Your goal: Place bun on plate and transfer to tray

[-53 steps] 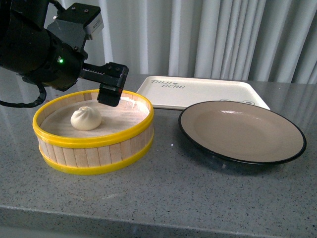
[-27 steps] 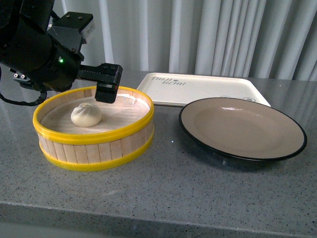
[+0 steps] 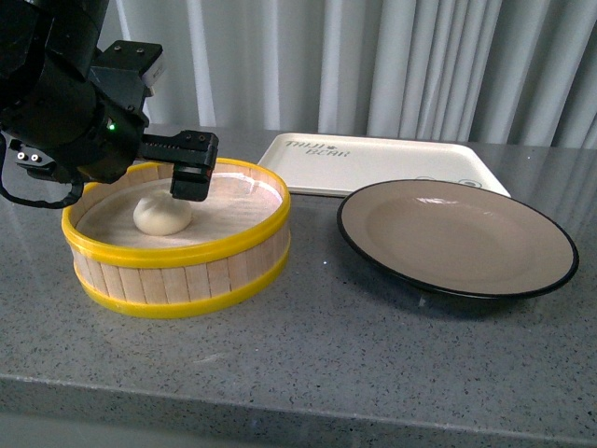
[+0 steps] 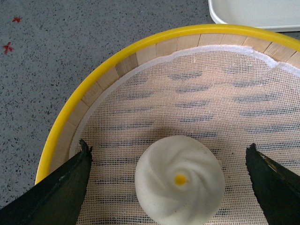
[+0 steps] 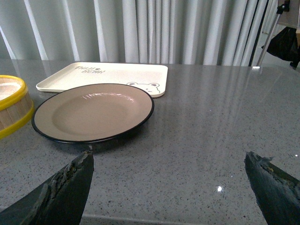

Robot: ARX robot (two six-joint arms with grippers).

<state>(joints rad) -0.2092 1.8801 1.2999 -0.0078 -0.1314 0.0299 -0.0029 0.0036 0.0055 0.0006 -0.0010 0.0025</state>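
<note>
Hovering over steamer basket (image 3: 177, 257) with left gripper (image 4: 167, 147) spread wide, empty | found bun (image 4: 178, 185) on basket mesh, centred below between fingers (image 4: 61, 192) | judged left arm nearer; right gripper (image 5: 168, 161) likewise spread, facing plate (image 5: 93, 112).

On my counter (image 3: 326, 355) the steamer basket (image 3: 187, 254) sits to the left, with the bun (image 3: 161, 215) inside it on the mesh liner (image 4: 211, 93). The plate (image 3: 457, 238) sits right of the basket, apart from it. The tray (image 3: 373, 168) lies behind both, just behind the plate. My left gripper (image 3: 187, 185) hangs over the bun, one finger to each side.
</note>
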